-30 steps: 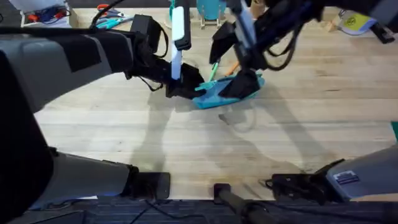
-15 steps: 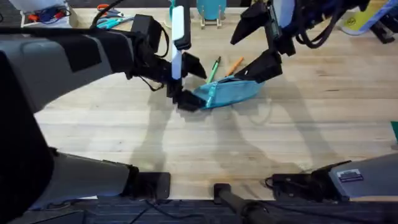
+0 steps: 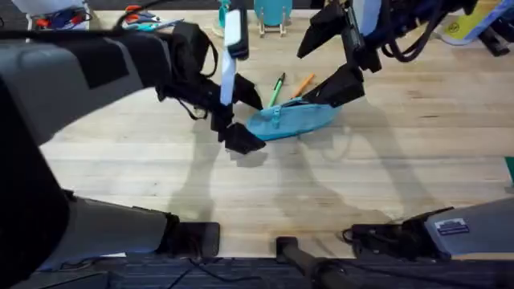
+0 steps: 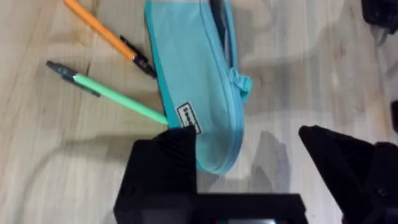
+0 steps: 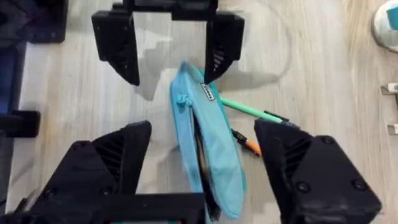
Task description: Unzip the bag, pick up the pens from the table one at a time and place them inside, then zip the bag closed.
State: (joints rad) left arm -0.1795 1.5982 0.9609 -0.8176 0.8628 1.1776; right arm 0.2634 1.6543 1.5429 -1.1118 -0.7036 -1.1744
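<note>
Bag (image 3: pixel 291 121) lies on the table (image 3: pixel 385 172), one end near the spread fingers of the left gripper. Left gripper (image 4: pixel 249 162) open, one finger (image 4: pixel 163 163) above the bag's end. Right gripper (image 5: pixel 199 163) open high above the bag. Green pen (image 4: pixel 112 94) and orange pen (image 4: pixel 107 35) lie just beside the bag.

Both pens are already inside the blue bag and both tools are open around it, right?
Not quite. The green pen and the orange pen lie on the table beside the bag, not inside it; the left wrist view shows this plainly. The left tool and the right tool are both open, but the right one is high above the bag, not around it.
</note>
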